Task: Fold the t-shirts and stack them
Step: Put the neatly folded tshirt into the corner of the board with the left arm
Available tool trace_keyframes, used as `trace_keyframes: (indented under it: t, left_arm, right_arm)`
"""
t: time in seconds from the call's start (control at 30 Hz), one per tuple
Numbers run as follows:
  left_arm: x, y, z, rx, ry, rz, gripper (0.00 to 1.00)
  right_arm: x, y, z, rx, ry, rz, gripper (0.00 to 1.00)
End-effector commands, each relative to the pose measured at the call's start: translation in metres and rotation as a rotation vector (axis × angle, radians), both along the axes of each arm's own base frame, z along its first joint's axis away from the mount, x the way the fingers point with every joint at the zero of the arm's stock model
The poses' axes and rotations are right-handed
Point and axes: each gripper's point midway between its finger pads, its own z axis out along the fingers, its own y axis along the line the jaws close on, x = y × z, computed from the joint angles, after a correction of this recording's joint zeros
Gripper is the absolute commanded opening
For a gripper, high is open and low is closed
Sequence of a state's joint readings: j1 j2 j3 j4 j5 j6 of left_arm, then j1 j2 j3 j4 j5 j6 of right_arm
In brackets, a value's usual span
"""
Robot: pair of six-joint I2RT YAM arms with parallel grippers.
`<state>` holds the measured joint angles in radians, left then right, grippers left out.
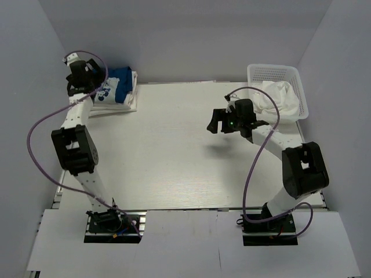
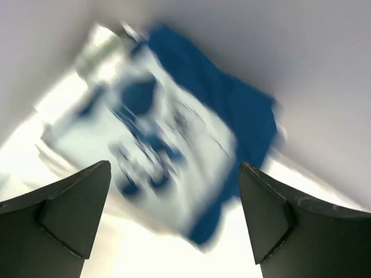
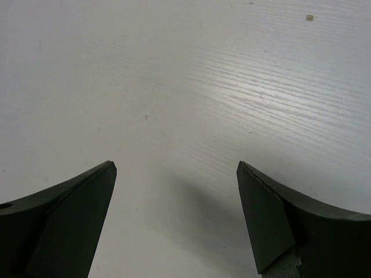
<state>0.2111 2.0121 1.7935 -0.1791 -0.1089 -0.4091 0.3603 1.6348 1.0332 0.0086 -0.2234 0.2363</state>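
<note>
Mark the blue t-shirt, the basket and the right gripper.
blue t-shirt (image 1: 123, 77): top external view, blue upper fold.
basket (image 1: 272, 72): top external view, far mesh wall.
right gripper (image 3: 175, 166): right wrist view, midway between fingertips.

Lab robot cell: white tabletop (image 1: 185, 168) boxed by plain grey panels (image 1: 185, 35), bench-bolted arms (image 1: 74, 149), loose purple cables (image 1: 28, 141).

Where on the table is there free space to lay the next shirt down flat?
The wide middle of the table, between the folded blue t-shirt at the far left and the basket at the far right, is bare. The right claw hangs above it. Both far corners are crowded.
</note>
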Motion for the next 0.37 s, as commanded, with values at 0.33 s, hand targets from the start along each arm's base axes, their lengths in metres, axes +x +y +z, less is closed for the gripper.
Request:
trace_keyframes:
  t: [0.33]
  left_arm:
    - [-0.18,-0.189,-0.039,-0.295,0.009,-0.407,1.0]
  right_arm:
    - [-0.032,-0.003,0.039,0.169,-0.167,-0.014,0.9]
